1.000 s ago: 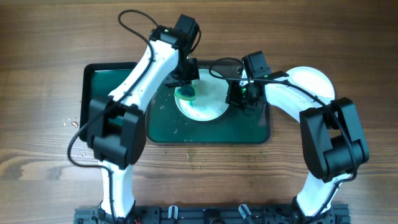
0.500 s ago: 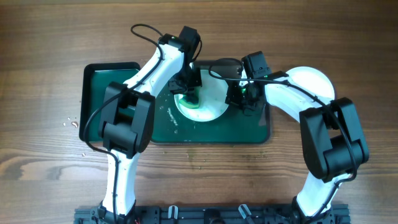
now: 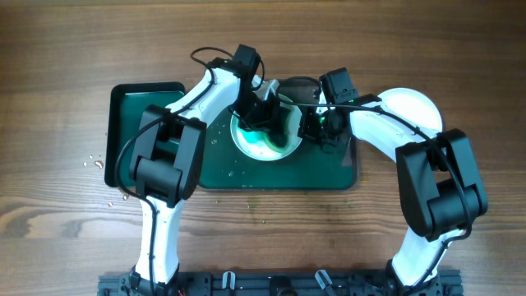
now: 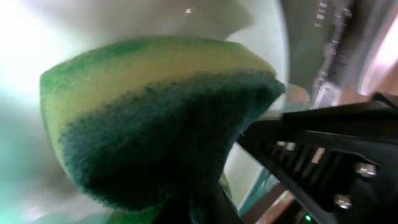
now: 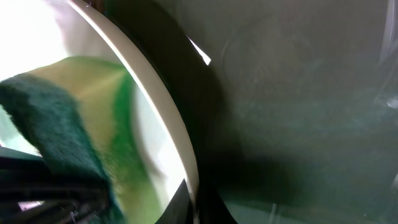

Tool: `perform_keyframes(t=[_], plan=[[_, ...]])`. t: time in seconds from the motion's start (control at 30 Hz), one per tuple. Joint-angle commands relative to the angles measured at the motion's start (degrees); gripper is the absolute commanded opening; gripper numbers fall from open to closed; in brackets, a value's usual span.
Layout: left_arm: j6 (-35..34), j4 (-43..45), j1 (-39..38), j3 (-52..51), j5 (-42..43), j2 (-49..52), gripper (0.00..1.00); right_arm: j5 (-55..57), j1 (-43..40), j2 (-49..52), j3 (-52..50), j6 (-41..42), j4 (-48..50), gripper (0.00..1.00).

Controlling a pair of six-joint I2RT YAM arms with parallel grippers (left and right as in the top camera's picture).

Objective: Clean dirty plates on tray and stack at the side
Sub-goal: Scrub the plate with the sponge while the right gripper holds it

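Brown wooden worktop (image 3: 460,49) carries the large dark green rectangular tray (image 3: 312,168), its long axis running left to right. On it lies a round white plate (image 3: 251,148), teal-smeared, face up. The left pincer (image 3: 265,125) is clamped on a green-and-yellow sponge (image 4: 155,124) that presses against the plate. The right pincer (image 3: 316,127) grips the plate's right rim. A second white plate (image 3: 411,103) sits off the tray, to the right.

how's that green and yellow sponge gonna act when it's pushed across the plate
The yellow-and-dark-green foam sponge probably squashes and bends rather than staying stiff: its outline bulges where the left tool grips it. Its porous foam suggests little weight. On the wet-looking round white plate, it may slide easily.
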Motion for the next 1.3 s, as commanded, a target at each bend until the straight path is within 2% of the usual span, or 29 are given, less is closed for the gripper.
perform_keyframes(t=[0.0,0.17,0.3,0.37,0.53,0.63,0.73,0.83,1.07,1.27], plan=[[1.4,1.8,-0.7,-0.7,3.5,1.6,0.04,1.9,0.8,2.9,-2.7,-0.8,-1.0,0.04],[-10.2,2.3,0.7,2.1,-15.1,1.6,0.04,1.9,0.8,2.9,-2.7,-0.8,-1.0,0.04],[-19.9,-2.1,0.9,6.1,-34.2,1.2,0.04,1.9,0.8,2.9,-2.7,-1.1,-1.0,0.04],[-20.8,-5.1,0.0,8.3,-43.8,1.1,0.04,1.9,0.8,2.9,-2.7,-1.2,-1.0,0.04],[-20.8,-8.6,-1.7,9.1,-52.8,1.1,0.04,1.9,0.8,2.9,-2.7,-1.2,-1.0,0.04],[-20.8,-10.4,-2.8,9.0,-51.4,1.1,0.04,1.9,0.8,2.9,-2.7,-1.2,-1.0,0.04],[-19.6,-12.1,-3.7,9.0,-45.0,1.1,0.04,1.3,0.8,2.9,-2.7,-2.0,-1.0,0.04],[-14.2,-13.3,-4.0,9.0,-33.9,1.2,0.04,-2.6,0.6,2.9,-2.7,-5.4,-0.5,0.04],[-2.4,-14.9,-4.0,9.0,-16.7,1.2,0.04,-9.6,-1.0,2.9,-2.8,-11.1,1.3,0.04],[6.1,-13.1,-4.7,9.0,-1.3,1.2,0.04,-9.5,-1.2,2.9,-2.8,-11.3,2.0,0.04]])
